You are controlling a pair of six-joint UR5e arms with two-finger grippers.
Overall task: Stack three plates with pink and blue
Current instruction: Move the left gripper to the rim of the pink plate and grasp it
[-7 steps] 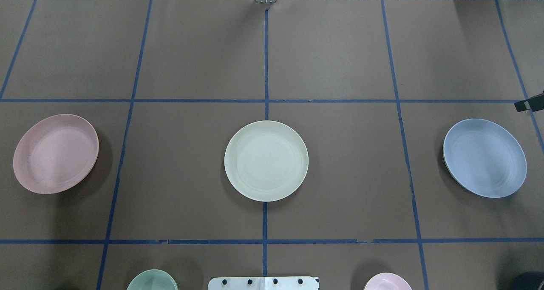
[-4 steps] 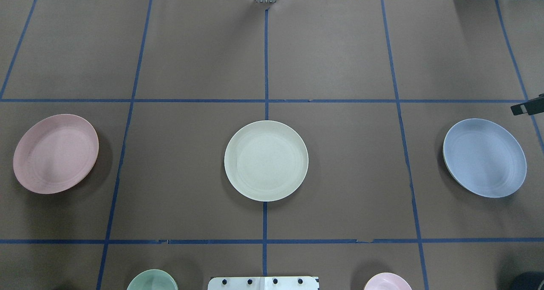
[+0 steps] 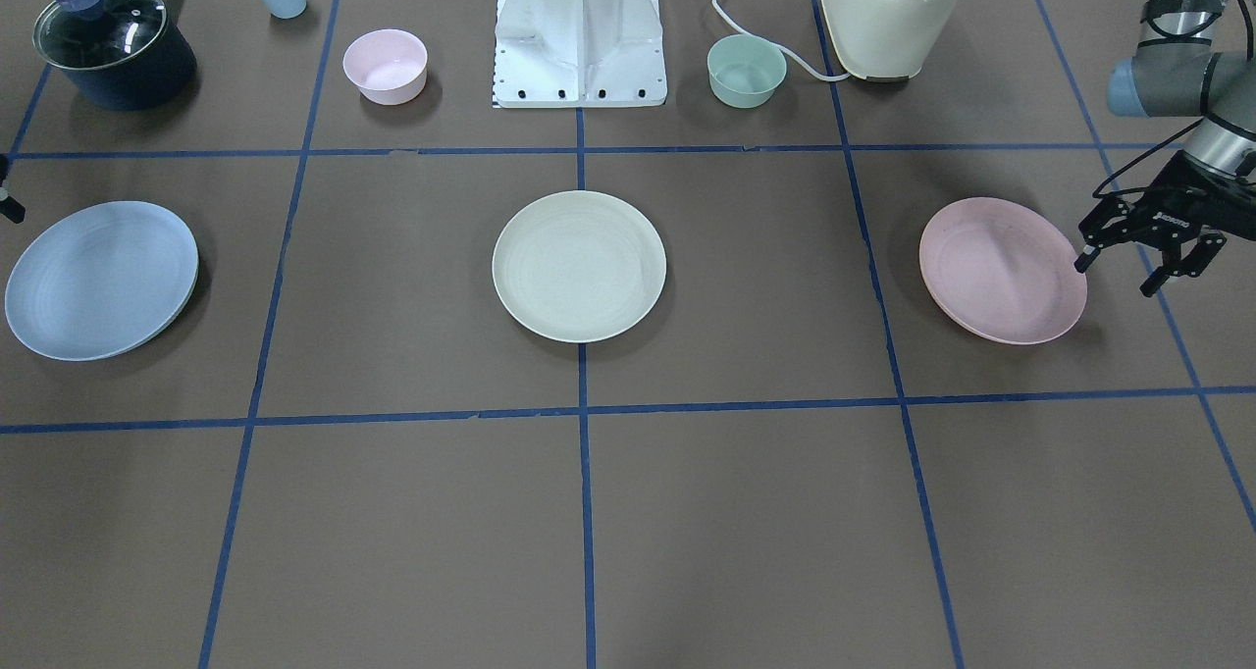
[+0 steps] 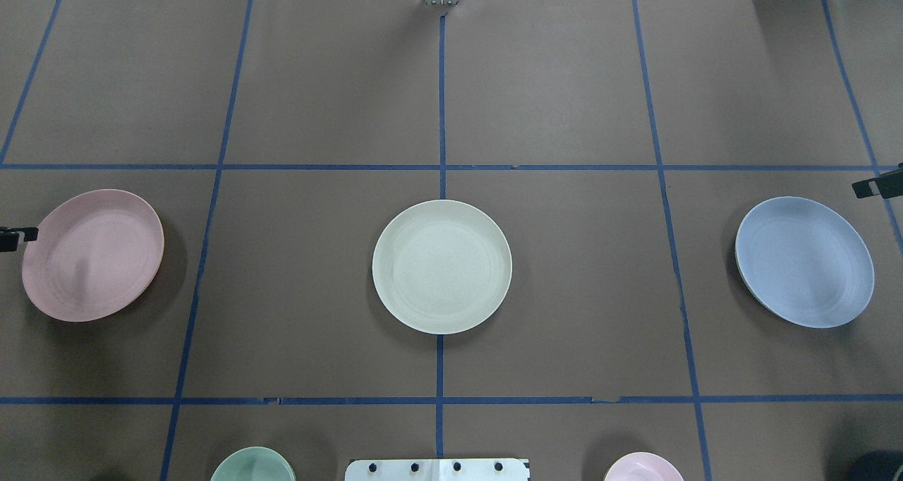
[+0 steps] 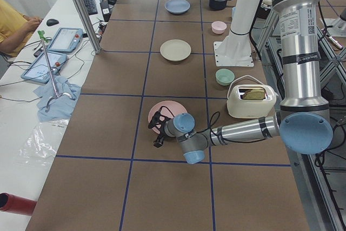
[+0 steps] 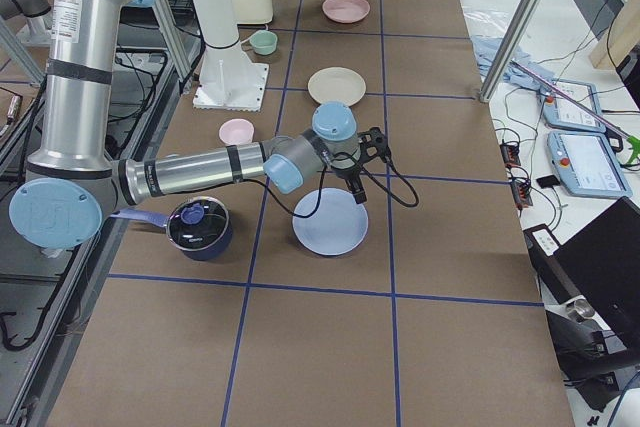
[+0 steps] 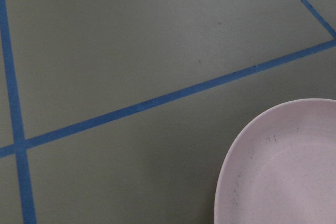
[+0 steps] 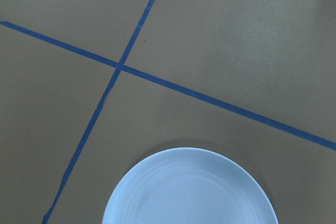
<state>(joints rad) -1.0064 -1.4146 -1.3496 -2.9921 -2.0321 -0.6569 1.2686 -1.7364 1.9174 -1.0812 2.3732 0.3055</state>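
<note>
Gaping left pincer [image 3: 1114,275] beside pink plate [image 3: 1001,269]

Clipped at the frame's edges
Overhead, far to either side of the cream plate [image 4: 441,266], only a tip of the left pincer [image 4: 17,235] and of the right pincer [image 4: 877,185] shows; robotward of it, the mint bowl [image 4: 252,465] and pink bowl [image 4: 643,467] are half cut off.

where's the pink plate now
In the overhead view the pink plate lies at the table's left end, left of the cream plate, the left gripper open beside its rim.
</note>
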